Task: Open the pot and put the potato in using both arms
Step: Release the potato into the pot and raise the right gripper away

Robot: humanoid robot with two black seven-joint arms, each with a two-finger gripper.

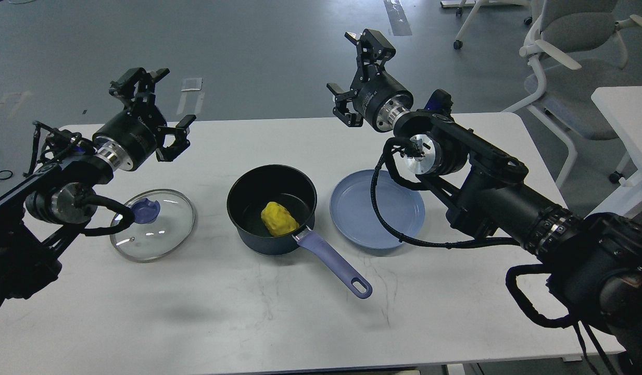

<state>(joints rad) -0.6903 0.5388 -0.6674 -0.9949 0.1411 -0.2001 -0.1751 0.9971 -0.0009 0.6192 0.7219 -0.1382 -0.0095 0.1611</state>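
Saucepan [272,208]: it stands on the white counter [248,312], with no lid on it. This is my landmark. Its lavender handle points toward me and to my right.
Potato [279,218]: the yellow potato lies inside the saucepan, on the black bottom, on the side near the handle.
Glass lid [153,224]: it lies flat on the counter at the left of the saucepan, apart from it, with the blue knob up.
Blue plate [377,215]: at the right of the saucepan, just beside it, with nothing on it.
Left pincer [156,110]: released, fingers spread, nothing in it. It hangs in the air behind the lid, to the far left of the saucepan.
Right pincer [357,73]: released too, fingers spread, holding nothing. It is in the air behind the plate, to the far right of the saucepan.
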